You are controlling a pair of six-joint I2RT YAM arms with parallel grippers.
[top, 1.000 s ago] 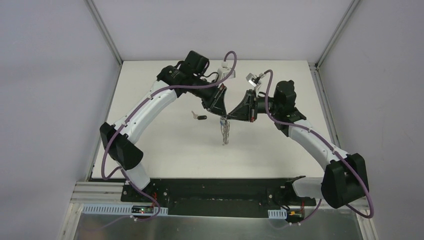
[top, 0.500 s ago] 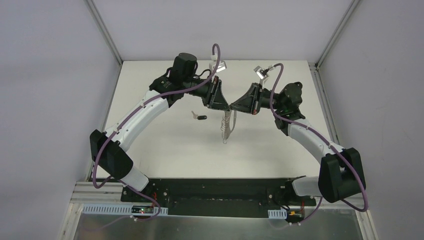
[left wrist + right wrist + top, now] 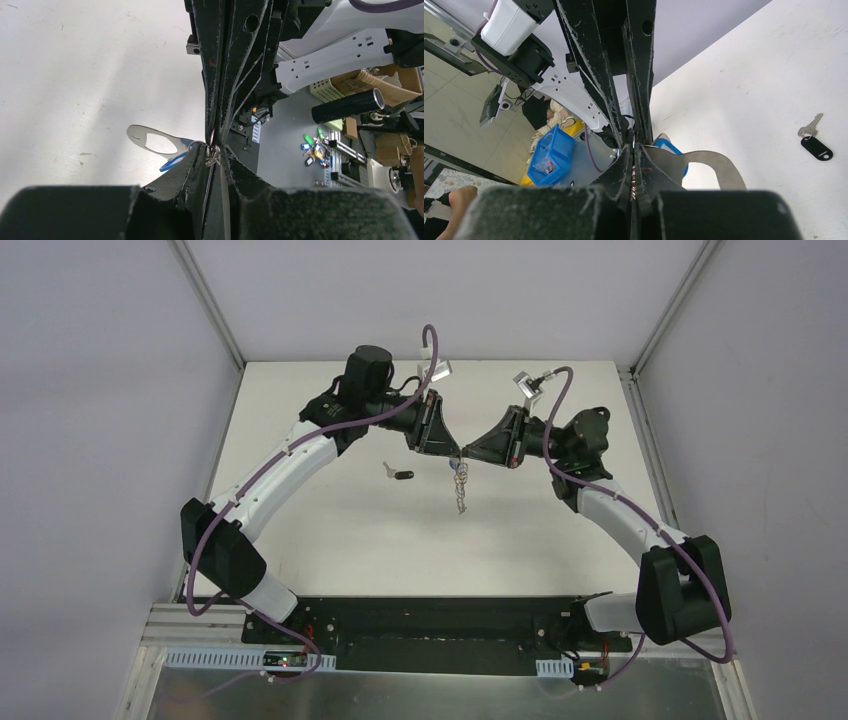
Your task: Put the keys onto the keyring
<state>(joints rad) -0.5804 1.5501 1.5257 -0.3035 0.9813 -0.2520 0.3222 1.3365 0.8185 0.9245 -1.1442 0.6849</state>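
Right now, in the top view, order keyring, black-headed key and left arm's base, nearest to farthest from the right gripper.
1. keyring, hanging at the right gripper.
2. black-headed key, on the table to its left.
3. left arm's base, at the near edge.

I record my left end effector [image 3: 455, 452] fingers [image 3: 599, 60] as matt black plastic, rough, scratched pale. The table [image 3: 330, 530]: matt white, lightly scuffed. The keyring [image 3: 460, 490]: bright glossy metal. The blue tag [image 3: 172, 161]: smooth plastic. The black-headed key [image 3: 817, 148]: metal blade, glossy plastic head.
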